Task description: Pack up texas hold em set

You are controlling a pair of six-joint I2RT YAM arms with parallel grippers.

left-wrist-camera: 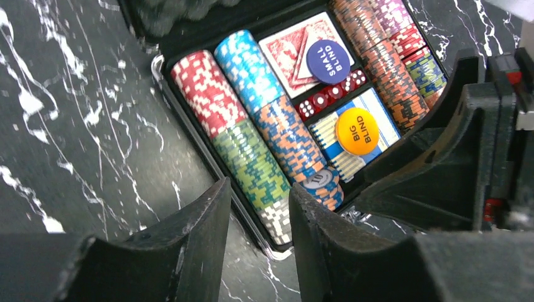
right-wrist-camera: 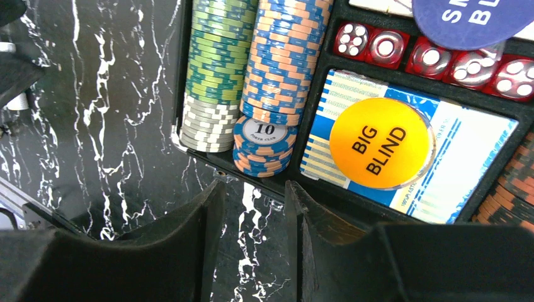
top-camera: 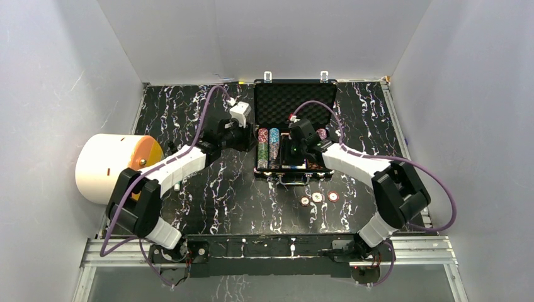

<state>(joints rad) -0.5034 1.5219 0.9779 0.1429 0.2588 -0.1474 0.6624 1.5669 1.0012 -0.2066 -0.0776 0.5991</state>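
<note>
Drum: big white drum (top-camera: pixel 110 167) with an orange face, far left on the bench (top-camera: pixel 220 201).
Left pincer (left-wrist-camera: pixel 257 192): spread, nothing between its fingers, at the briefcase's left edge.
Briefcase (top-camera: pixel 295 100): open, top centre of the overhead view, lid raised.
Chips (left-wrist-camera: pixel 252 119): stacked in rows inside.
Buttons: SMALL BLIND (left-wrist-camera: pixel 327 61) on a red deck (left-wrist-camera: pixel 293 44); BIG BLIND (right-wrist-camera: pixel 381 143) on a blue-striped deck (right-wrist-camera: pixel 472 157); red dice (right-wrist-camera: pixel 385 49) between them.
Right pincer (right-wrist-camera: pixel 252 189): spread, empty, at the briefcase's near edge.
Loose chips (top-camera: pixel 317 197): three on the bench below the briefcase.
</note>
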